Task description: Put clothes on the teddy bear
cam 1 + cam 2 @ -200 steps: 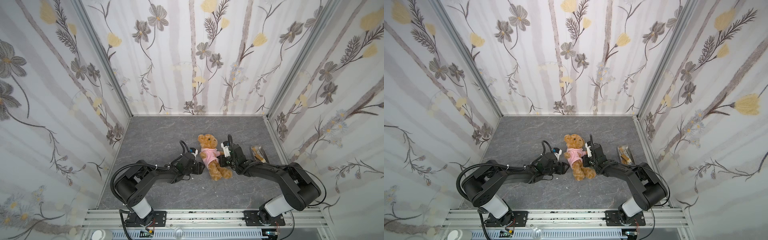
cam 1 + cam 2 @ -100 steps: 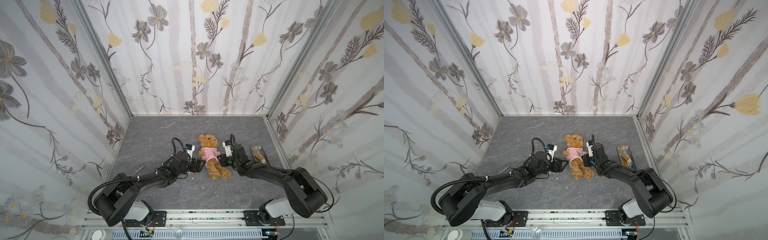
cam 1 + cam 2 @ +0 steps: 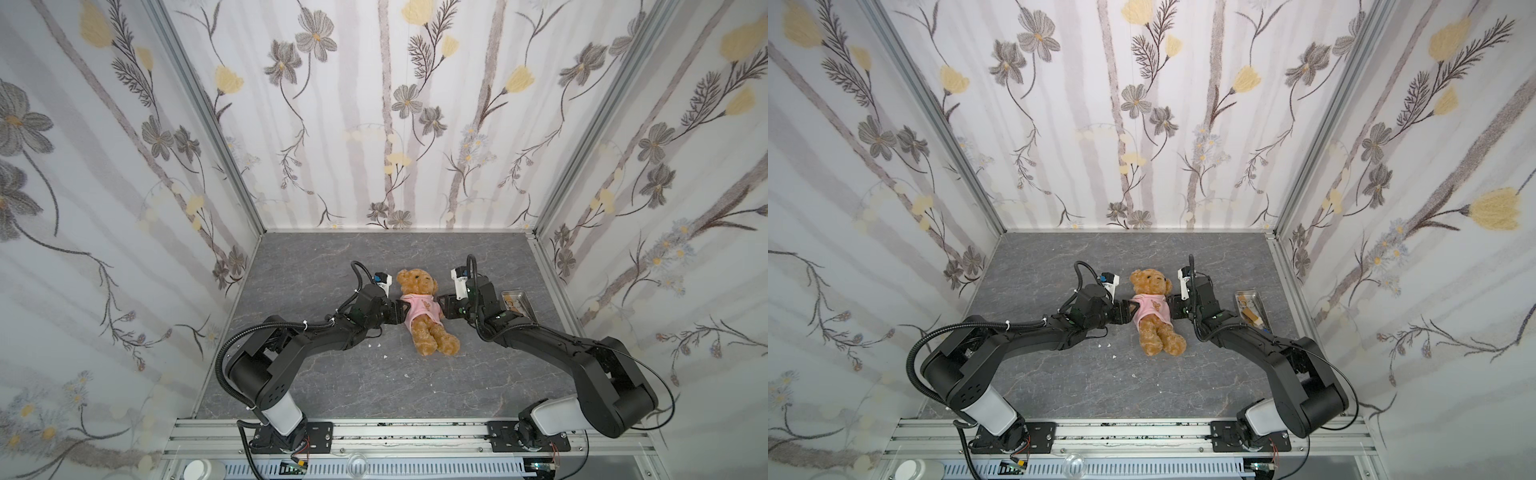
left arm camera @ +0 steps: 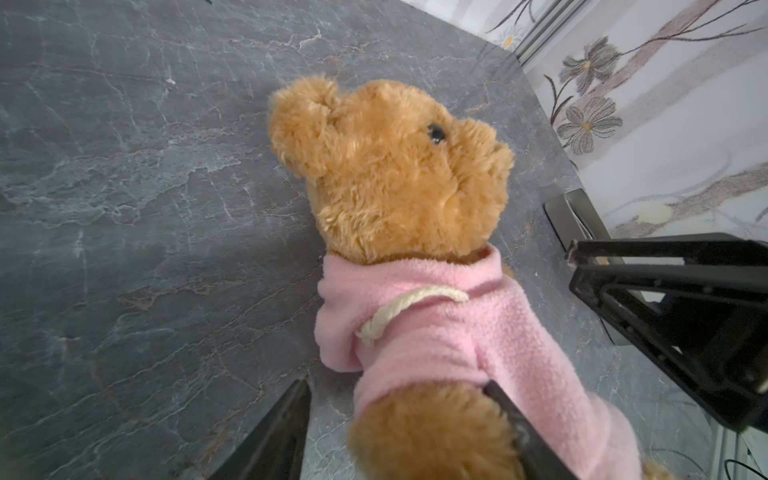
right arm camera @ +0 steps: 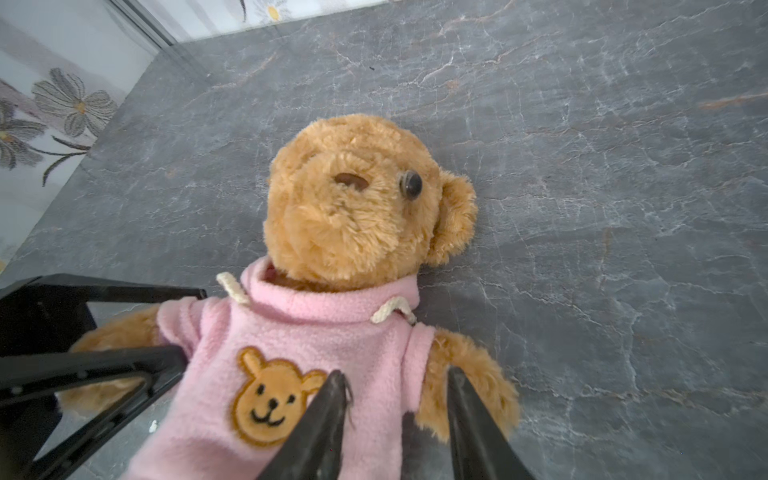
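Midway across the grey marbled table (image 3: 332,386), between my two grippers, the teddy bear (image 3: 417,284) lies on its back, head toward the back wall and legs toward my bases. A pink hoodie (image 3: 420,309) covers its chest and both upper arms, with an orange bear-face patch (image 5: 270,399) on the front and a cream drawstring (image 4: 399,307) at the neck. My left gripper (image 4: 397,384) has its jaws apart, straddling the bear's furry arm where it leaves the sleeve; bare table shows between one finger and the arm. My right gripper (image 5: 397,372) is parted too, one finger over the hoodie's front, the other over the opposite arm, the sleeve hem between them. Whether those fingers press the cloth I cannot tell. Beside my right arm sits a small metal tray (image 3: 524,296).
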### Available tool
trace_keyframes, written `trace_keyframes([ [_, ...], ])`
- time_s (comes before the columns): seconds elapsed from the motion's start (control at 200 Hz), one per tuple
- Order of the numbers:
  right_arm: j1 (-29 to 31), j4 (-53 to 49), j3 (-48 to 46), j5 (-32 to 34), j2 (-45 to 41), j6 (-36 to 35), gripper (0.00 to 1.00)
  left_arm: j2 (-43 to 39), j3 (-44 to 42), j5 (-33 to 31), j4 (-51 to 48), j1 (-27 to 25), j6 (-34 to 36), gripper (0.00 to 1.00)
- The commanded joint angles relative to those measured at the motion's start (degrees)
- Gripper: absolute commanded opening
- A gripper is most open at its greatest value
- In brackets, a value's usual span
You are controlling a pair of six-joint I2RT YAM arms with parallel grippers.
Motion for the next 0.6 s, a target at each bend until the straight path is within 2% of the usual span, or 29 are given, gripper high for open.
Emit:
trace_keyframes([
  [0.0, -0.8, 3.5, 3.2, -2.3, 4.5, 0.7, 0.33, 1.5, 0.9, -1.7, 0.8, 0.4, 0.8, 0.54],
  [0.145, -0.8, 7.1, 2.8, -4.5, 8.7, 2.8, 0.29, 2.3, 0.3, -2.6, 0.8, 0.7, 1.0, 0.44],
  [0.33, -1.4, 9.3, -0.6, -3.2, 11.7, 2.9, 0.27, 3.0, -1.8, -3.8, 1.3, 0.8, 1.9, 0.32],
  [0.505, -2.7, 7.2, -0.5, -1.2, 11.3, -0.3, 0.28, 2.6, -4.4, -4.6, 1.6, 1.5, 2.9, 0.31],
  [0.594, -2.7, 5.3, 0.6, -0.6, 8.5, -3.2, 0.29, 1.3, -4.8, -3.7, 1.6, 1.5, 3.9, 0.35],
])
